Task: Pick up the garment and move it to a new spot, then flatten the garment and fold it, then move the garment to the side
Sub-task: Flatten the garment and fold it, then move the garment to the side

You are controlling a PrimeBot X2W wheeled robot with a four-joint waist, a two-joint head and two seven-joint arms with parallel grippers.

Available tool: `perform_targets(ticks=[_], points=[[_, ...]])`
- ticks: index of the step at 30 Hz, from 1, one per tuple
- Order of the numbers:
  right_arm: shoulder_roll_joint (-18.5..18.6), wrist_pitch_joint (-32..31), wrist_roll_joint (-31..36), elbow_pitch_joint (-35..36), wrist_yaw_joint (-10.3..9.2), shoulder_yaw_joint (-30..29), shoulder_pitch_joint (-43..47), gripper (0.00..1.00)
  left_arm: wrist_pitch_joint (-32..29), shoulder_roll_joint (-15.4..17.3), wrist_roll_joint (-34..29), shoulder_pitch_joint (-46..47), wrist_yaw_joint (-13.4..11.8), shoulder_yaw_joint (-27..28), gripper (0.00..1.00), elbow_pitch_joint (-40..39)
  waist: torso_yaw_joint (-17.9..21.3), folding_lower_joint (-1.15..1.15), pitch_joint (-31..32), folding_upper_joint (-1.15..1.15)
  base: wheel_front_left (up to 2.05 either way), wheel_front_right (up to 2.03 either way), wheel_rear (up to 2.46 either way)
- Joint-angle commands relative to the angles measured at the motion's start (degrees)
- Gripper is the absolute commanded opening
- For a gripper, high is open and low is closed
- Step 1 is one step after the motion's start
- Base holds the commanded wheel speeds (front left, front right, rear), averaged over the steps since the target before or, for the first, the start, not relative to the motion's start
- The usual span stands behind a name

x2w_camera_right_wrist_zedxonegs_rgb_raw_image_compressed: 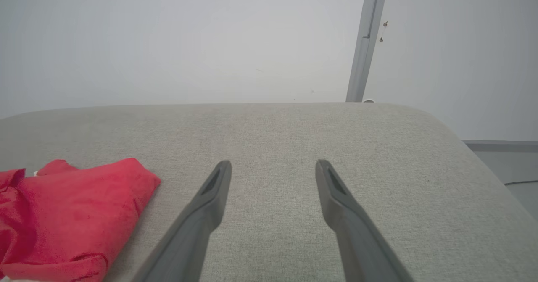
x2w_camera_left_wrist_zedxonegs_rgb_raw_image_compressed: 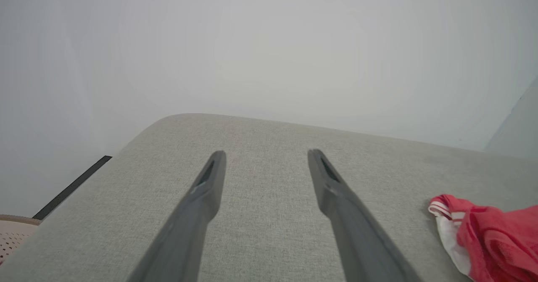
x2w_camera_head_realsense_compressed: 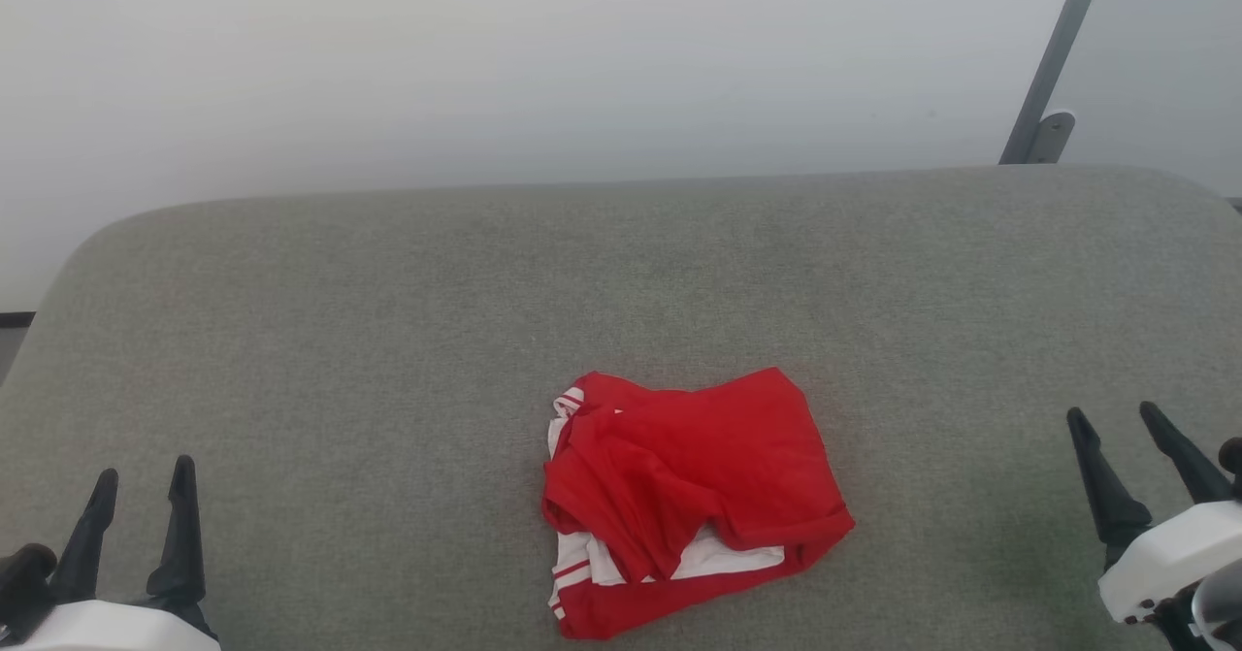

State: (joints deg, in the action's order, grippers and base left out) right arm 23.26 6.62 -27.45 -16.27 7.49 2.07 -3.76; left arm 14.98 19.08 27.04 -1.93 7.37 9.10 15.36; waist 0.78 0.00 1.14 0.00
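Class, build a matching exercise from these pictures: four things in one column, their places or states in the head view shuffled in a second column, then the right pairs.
Things
1. garment
2. left gripper
3. right gripper
4. grey post

Places or states
A. upper right, behind the padded surface
B. lower left, open
C. middle front, crumpled
D. lower right, open

Pairs: 1-C, 2-B, 3-D, 4-A

No text, label, brand, number or sign can be read in any view. The garment [x2w_camera_head_realsense_compressed: 699, 476] shows plain red cloth with white and striped trim, and no print or tag on it is legible.
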Motion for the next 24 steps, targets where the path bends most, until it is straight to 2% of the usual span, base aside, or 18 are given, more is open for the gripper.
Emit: perform_targets(ticks=[1, 13, 24], points=[[0.33, 0.19, -0.11, -0.09, 0.01, 0.04, -0.14, 1.0, 0.22, -0.16, -0.58, -0.11, 0.15, -0.13, 1.0, -0.11, -0.16, 0.0, -0.05, 0.0, 0.0, 0.0, 0.0], [0.11, -1.77, -1.26, 0.34, 0.01, 3.34, -0.95, 1.0, 0.22, -0.31, -0.36, 0.71, 0.14, -0.99, 1.0, 0.25, -2.57, 0.0, -0.37, 0.0, 0.0, 0.0, 0.0], [0.74, -10.13, -6.61, 0.52, 0.01, 15.23, -5.54, 1.0, 0.22, -1.13, -0.13, 1.42, 0.13, -3.27, 1.0, 0.67, -7.65, 0.0, -1.9, 0.0, 0.0, 0.0, 0.0]])
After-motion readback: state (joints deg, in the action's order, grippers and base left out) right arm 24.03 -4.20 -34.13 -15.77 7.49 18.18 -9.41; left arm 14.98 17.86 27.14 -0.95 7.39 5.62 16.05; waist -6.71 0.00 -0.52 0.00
